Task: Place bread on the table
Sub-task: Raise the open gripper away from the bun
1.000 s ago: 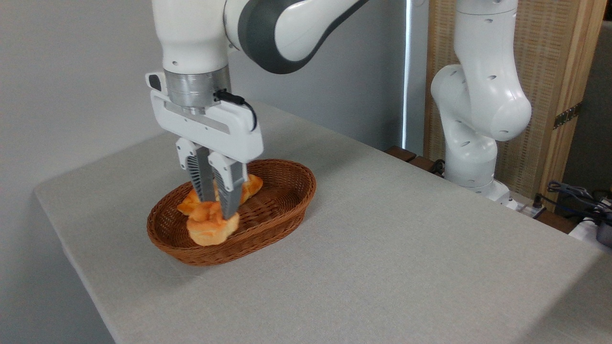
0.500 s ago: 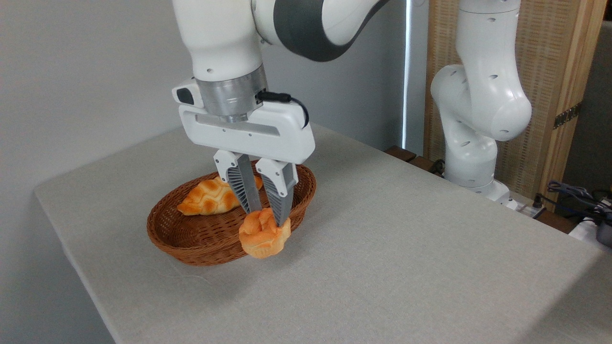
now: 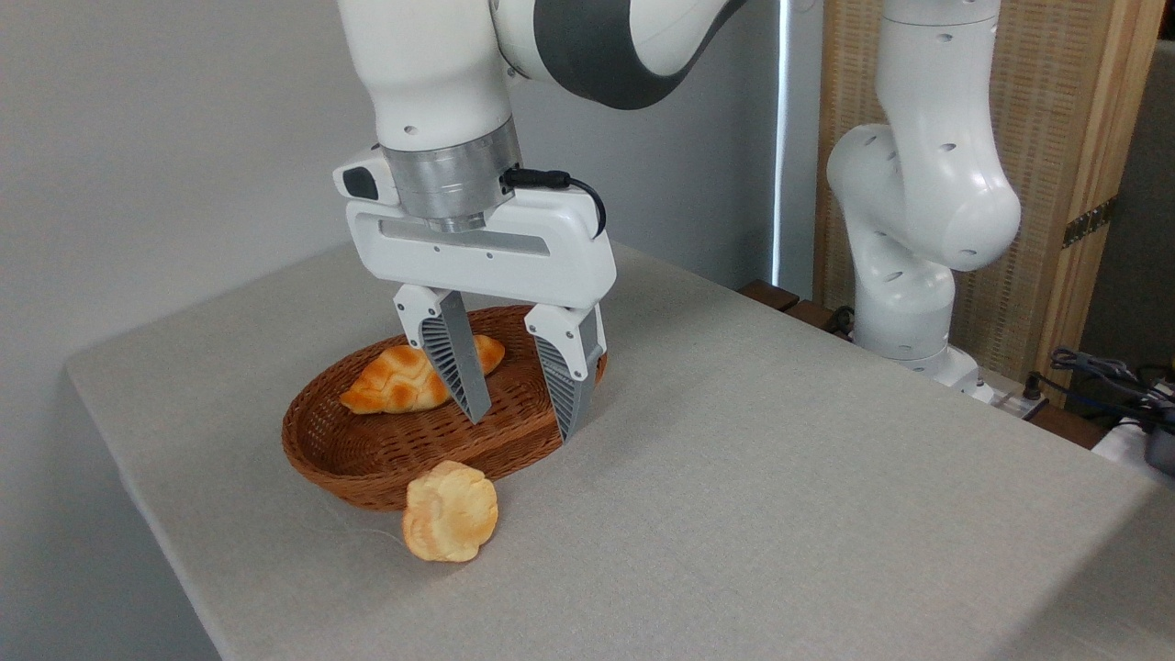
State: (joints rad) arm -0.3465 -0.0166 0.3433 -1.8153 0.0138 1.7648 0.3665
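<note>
The bread (image 3: 450, 511) lies on the desk (image 3: 780, 477), touching the basket (image 3: 321, 450). The hand (image 3: 520, 420) hangs above, fingers wide apart and empty.

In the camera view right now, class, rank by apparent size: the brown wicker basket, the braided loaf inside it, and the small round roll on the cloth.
1. Brown oval wicker basket, clearly largest.
2. Golden braided loaf, partly hidden by a tool finger.
3. Small round knotted roll; it is nearer the camera, so the gap to the loaf is unsure.
</note>
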